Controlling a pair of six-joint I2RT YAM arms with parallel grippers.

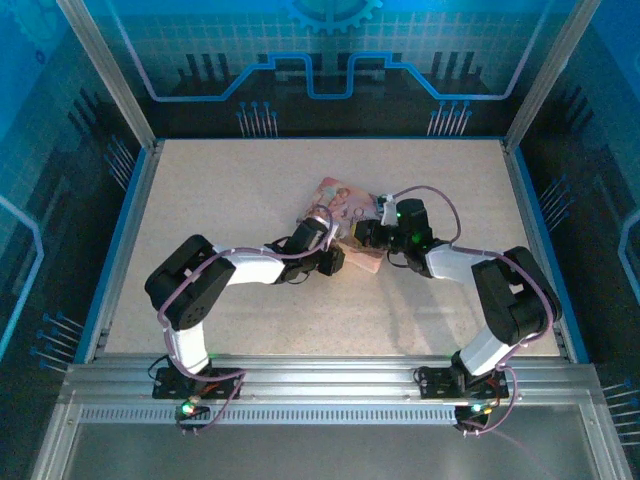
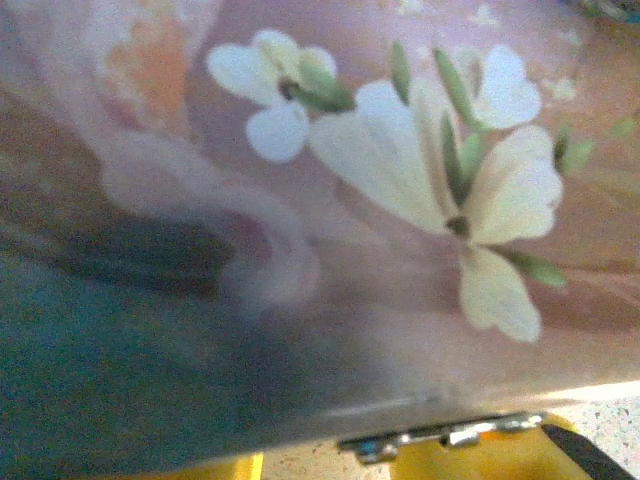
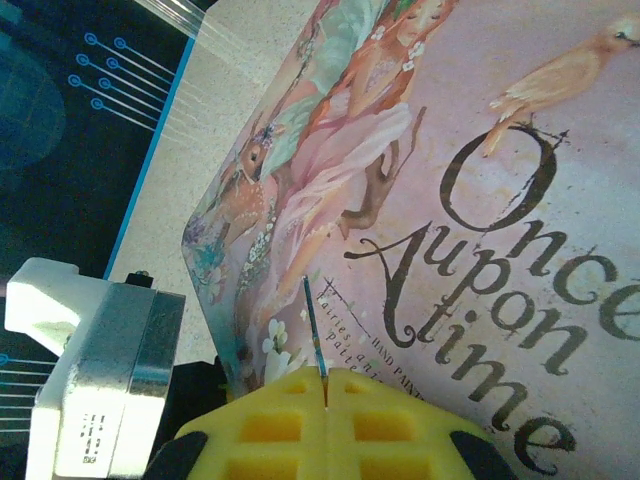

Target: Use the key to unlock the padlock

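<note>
As 2 arms crowd the pink tin [image 1: 338, 195] at mid table [image 1: 220, 190], the right gripper [image 3: 327, 385] is clenched on the key [image 3: 313, 325]. Its yellow pads [image 3: 270, 425] are pressed flat together, w/ the thin dark blade poking out past the tips over the tin's lid by the lettering. Over at the tin's near side sits the left gripper [image 1: 332, 262]. Its wrist cam is blurred, w/ a silvery metal strip [image 2: 445, 435] low in frame. Its jaws are part open.
</note>
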